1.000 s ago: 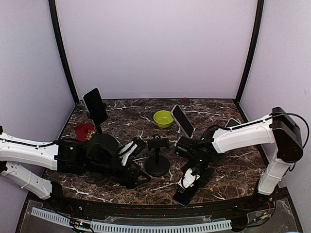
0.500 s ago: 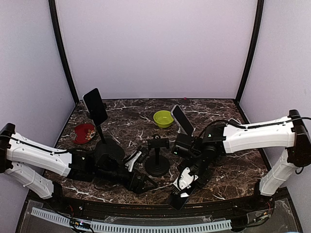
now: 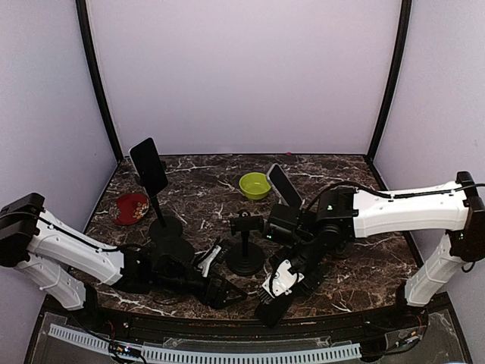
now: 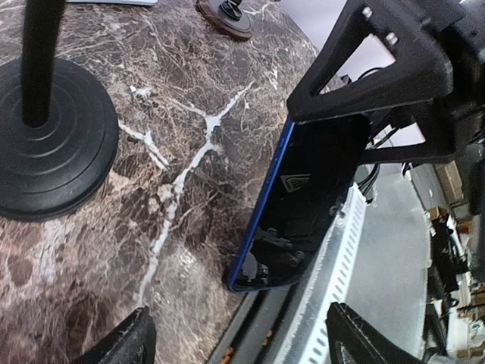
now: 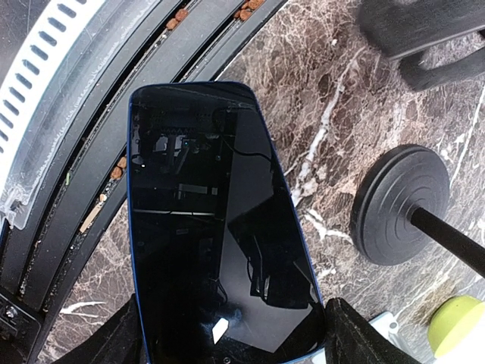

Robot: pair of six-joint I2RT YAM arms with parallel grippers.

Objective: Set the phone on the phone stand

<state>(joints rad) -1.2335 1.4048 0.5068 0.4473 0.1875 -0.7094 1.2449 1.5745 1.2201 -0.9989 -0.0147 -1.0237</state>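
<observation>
My right gripper [image 5: 239, 340] is shut across the width of the phone [image 5: 216, 235], a black-screened slab with a blue rim. The phone [image 3: 268, 309] is tilted, its free end low over the table's front edge. In the left wrist view the phone [image 4: 303, 201] hangs under the right gripper's black frame. The empty phone stand [image 3: 245, 244], a black pole on a round base with a small clamp on top, stands mid-table, just left of the right gripper [image 3: 281, 287]. My left gripper [image 3: 221, 274] is open and holds nothing, low beside the stand's base [image 4: 45, 144] and facing the phone.
Two other stands carry phones, one at back left [image 3: 149, 167] and one right of centre [image 3: 283, 187]. A green bowl [image 3: 255, 185] sits at the back and a red dish [image 3: 131, 207] at the left. A slotted white rail [image 3: 227, 353] runs below the table's front edge.
The right gripper has lifted the phone and carried it slightly left. The left arm has stretched further right along the front, bringing its open gripper closer to the phone.
</observation>
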